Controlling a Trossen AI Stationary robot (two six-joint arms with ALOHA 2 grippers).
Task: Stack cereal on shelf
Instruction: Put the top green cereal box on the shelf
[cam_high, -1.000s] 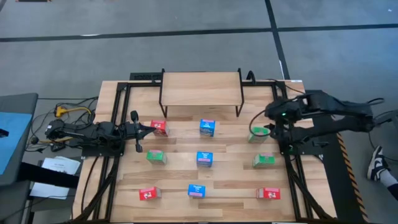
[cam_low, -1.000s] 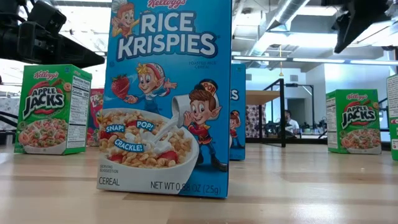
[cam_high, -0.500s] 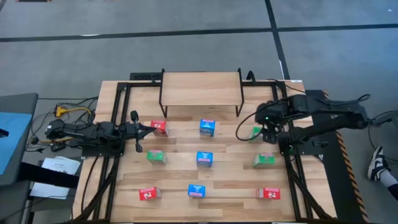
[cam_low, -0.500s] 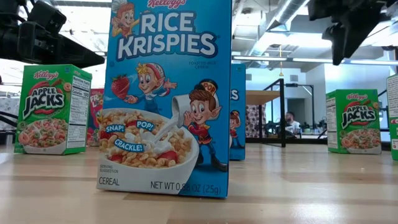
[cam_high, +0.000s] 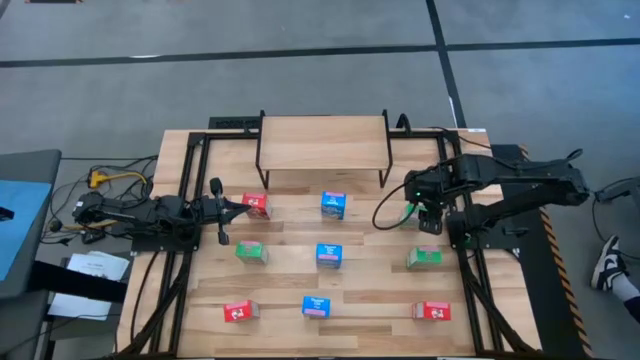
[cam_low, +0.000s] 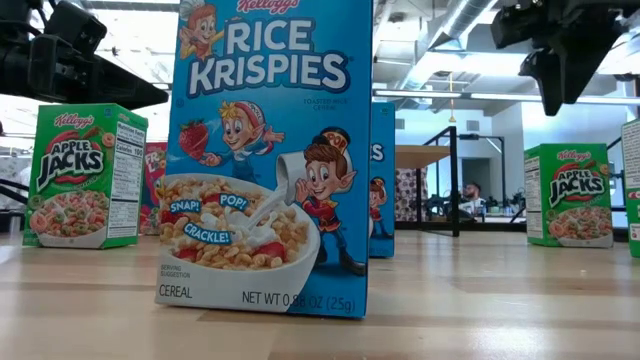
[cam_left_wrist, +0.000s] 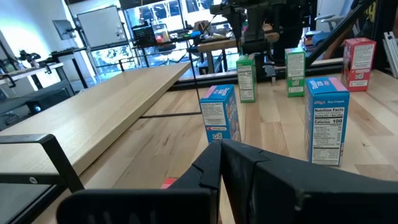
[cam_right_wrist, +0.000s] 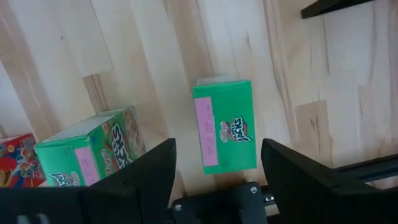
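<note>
The shelf (cam_high: 322, 143) stands at the table's far middle, its top bare. Cereal boxes stand upright on the table in three rows: red (cam_high: 256, 205), blue (cam_high: 334, 205) and green (cam_high: 408, 212) in the far row; green, blue, green in the middle row; red, blue, red in the near row. My right gripper (cam_right_wrist: 217, 149) hangs open, pointing down, above the far-right green box (cam_right_wrist: 225, 124), one finger to each side of it and clear of it. My left gripper (cam_high: 232, 207) lies level and shut by the far red box.
In the low view a blue box (cam_low: 270, 150) fills the foreground. The right middle-row green box (cam_right_wrist: 87, 152) stands in front of the far-right one. A black frame rail (cam_high: 470, 250) runs along the table's right side. Cables (cam_high: 110, 180) and a blue pad lie off the table's left edge.
My right gripper has moved down, tipping until it points straight down over the far-right green box. Its fingers have stayed open. No box has moved.
</note>
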